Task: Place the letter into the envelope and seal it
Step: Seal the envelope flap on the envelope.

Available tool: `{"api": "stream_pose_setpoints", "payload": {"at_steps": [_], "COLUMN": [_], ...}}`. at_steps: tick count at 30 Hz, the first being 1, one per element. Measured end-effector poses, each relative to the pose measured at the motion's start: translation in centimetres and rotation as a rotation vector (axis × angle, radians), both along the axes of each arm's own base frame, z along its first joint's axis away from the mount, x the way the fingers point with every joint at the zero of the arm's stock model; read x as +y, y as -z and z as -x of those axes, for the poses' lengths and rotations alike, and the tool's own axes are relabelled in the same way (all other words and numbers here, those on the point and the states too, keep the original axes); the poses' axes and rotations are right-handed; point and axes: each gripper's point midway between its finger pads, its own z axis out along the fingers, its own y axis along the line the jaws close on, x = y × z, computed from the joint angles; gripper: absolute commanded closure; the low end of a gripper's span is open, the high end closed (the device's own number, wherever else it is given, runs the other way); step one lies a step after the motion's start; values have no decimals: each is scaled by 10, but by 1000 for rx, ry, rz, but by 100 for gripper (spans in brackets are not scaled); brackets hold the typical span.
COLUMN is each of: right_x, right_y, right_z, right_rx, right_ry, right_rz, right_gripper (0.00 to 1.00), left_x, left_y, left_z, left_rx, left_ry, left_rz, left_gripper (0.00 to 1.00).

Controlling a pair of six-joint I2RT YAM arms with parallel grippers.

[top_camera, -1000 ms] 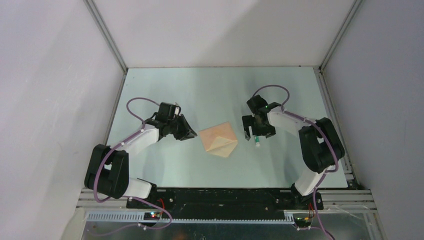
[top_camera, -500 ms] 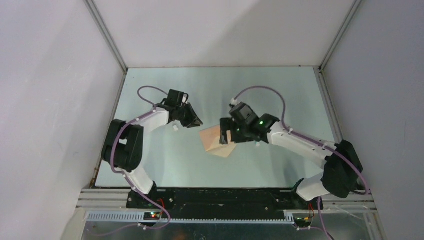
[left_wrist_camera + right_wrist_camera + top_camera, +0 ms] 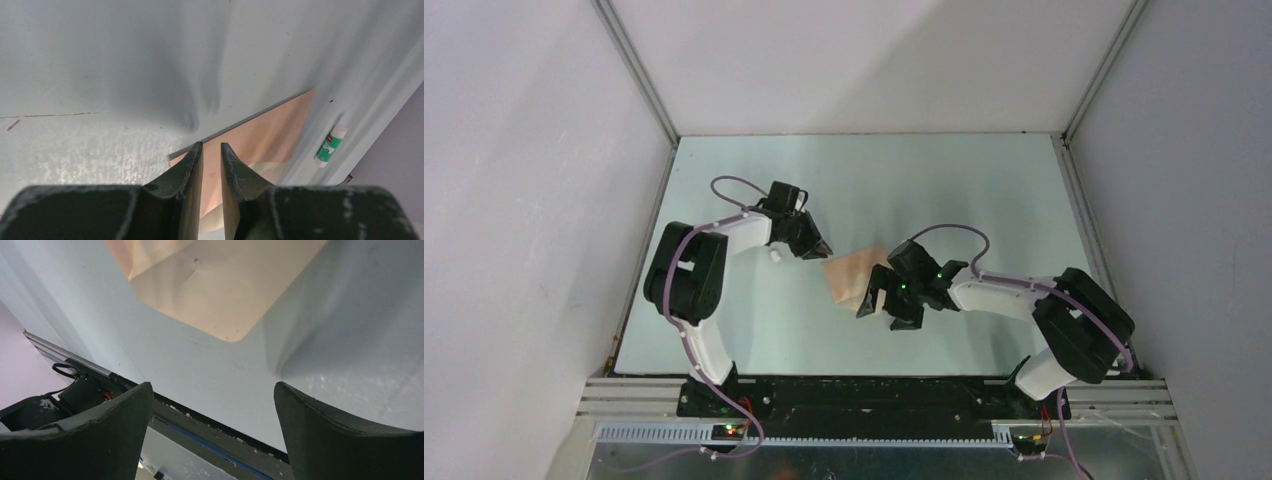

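Right gripper [image 3: 212, 387], jaws wide and empty, hangs at the cream flap tip of the envelope [image 3: 220, 295] mid-worktop, the letter [image 3: 852, 268] overlapping it just beyond, then left gripper [image 3: 210, 146], jaws barely parted, empty, over the letter's left corner.

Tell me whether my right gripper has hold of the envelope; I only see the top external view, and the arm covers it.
Observer: No. The right gripper is wide open over bare table; the envelope shows its cream flap just ahead, ungripped.
Operator: And the left one?
Observer: The left gripper is almost closed, a narrow gap showing, over a corner of the peach paper, gripping nothing.
Operator: Any sign of the glue stick?
Observer: Yes, a glue stick lies on its side beyond that paper.
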Motion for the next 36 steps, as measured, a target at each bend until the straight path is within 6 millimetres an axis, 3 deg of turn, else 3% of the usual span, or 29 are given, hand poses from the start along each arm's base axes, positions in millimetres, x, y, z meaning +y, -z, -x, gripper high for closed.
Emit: {"api": "stream_pose_setpoints", "payload": {"at_steps": [3, 12, 25, 36], "right_x": [10, 36, 25, 33], "right_y": [9, 3, 2, -33], "right_z": [-3, -27, -54, -88], "right_rx": [27, -14, -92, -210], "right_ry": [18, 34, 57, 31], "right_rz": [-34, -164, -134, -111], "right_gripper": [7, 9, 10, 10], "left_x": [-3, -7, -9, -10], "left_y": [2, 12, 13, 13], "left_z": [0, 1, 1, 1], "left_rx": [-3, 15, 15, 16], "left_ry": [6, 13, 18, 22], "left_rz": [1, 8, 17, 22], "left_gripper": [76, 77, 77, 77]}}
